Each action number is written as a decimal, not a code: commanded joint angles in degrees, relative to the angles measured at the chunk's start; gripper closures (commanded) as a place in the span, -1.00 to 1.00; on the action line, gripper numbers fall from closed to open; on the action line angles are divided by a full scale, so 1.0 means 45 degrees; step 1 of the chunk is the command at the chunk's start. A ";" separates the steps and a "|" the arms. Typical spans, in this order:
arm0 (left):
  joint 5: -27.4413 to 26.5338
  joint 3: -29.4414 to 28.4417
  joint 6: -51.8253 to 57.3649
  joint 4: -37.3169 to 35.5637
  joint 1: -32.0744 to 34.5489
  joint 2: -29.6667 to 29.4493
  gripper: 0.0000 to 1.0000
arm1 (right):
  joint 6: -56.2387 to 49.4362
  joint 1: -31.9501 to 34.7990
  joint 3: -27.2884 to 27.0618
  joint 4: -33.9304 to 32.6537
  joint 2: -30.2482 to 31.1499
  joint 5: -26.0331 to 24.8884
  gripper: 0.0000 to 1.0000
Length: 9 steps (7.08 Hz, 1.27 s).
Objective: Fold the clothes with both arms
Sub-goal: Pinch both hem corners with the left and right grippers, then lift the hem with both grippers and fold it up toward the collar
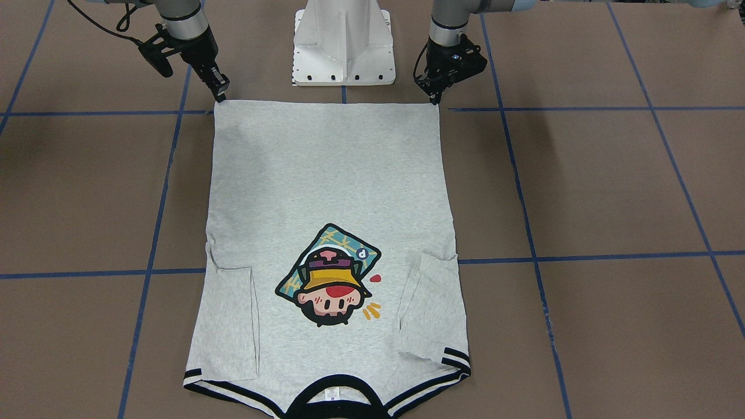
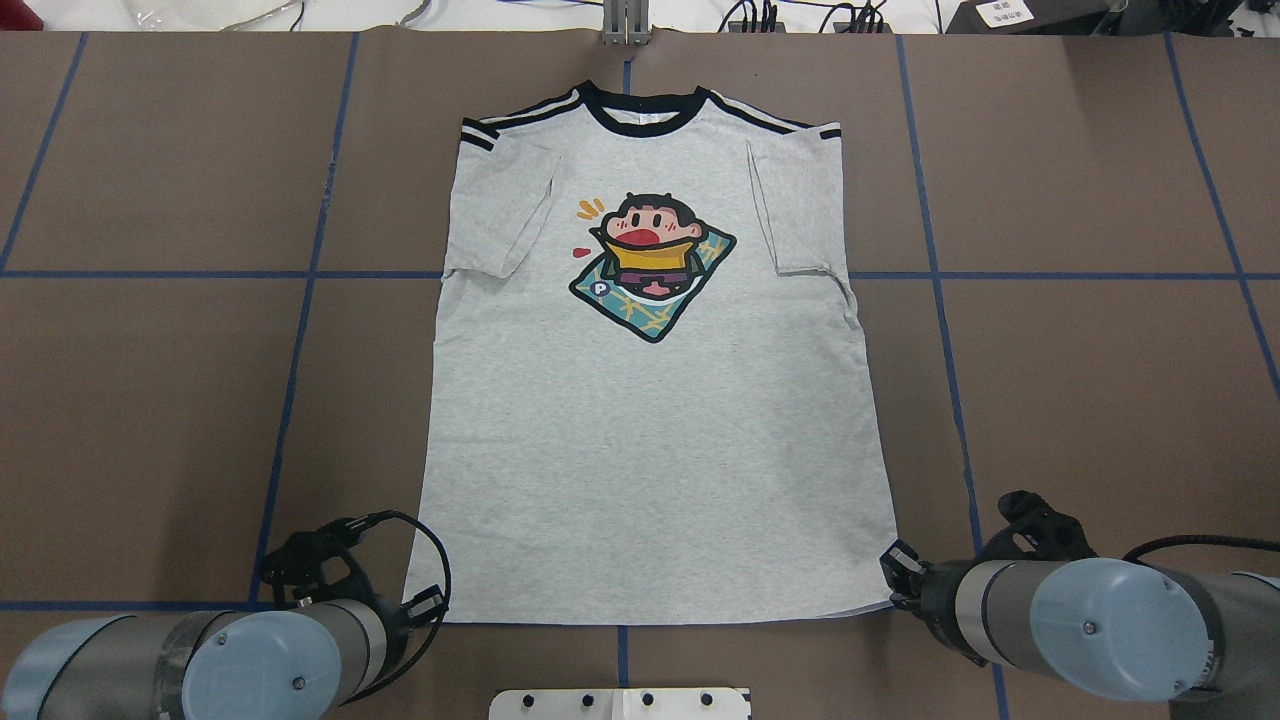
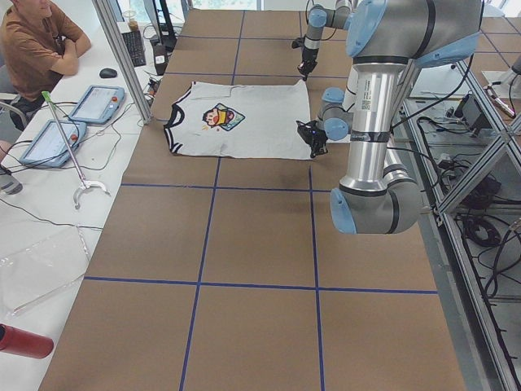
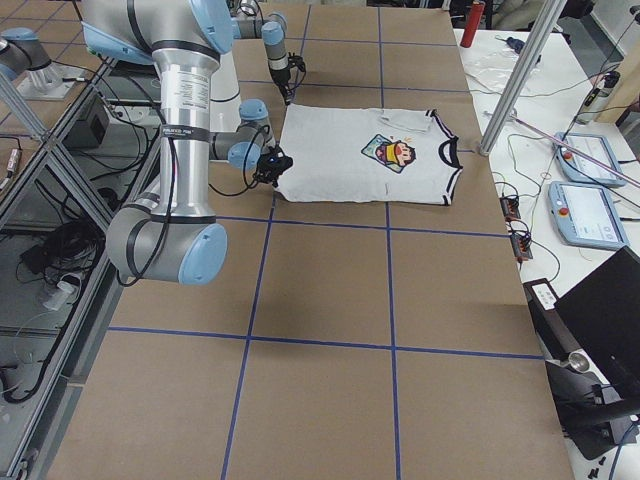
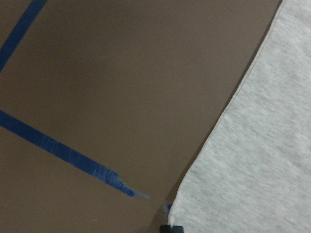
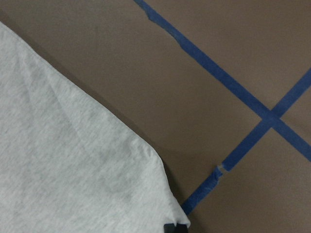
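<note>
brown paper tabletop [image 1: 611,186], crossed by blue tape lines [image 1: 582,256], is carrying the grey t-shirt [image 1: 326,169]. the shirt is lying flat and print-up in the middle, sleeves [image 1: 230,320] folded inward, collar [image 1: 334,387] at the far edge from the robot. the left tool [image 1: 435,98] and right tool [image 1: 220,92] are each sitting at a hem corner; they are pinching cloth.

Brown table [image 1: 582,174] gridded with blue tape [image 1: 611,256] — white pedestal base [image 1: 343,46] at its near edge. Far bench [image 3: 49,220] — seated person [image 3: 37,41], red bottle [image 3: 24,340].
</note>
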<state>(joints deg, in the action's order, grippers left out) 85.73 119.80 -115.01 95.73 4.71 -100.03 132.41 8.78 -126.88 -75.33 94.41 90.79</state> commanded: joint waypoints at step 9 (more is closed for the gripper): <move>0.0206 0.4741 -0.0871 -0.0942 -0.0193 0.0881 1.00 | -0.0009 -0.0109 -0.3092 -0.2281 0.0153 -0.0079 1.00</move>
<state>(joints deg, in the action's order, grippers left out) 86.62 139.38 -119.56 91.70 1.76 -95.84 132.66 3.92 -139.57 -84.13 95.45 90.42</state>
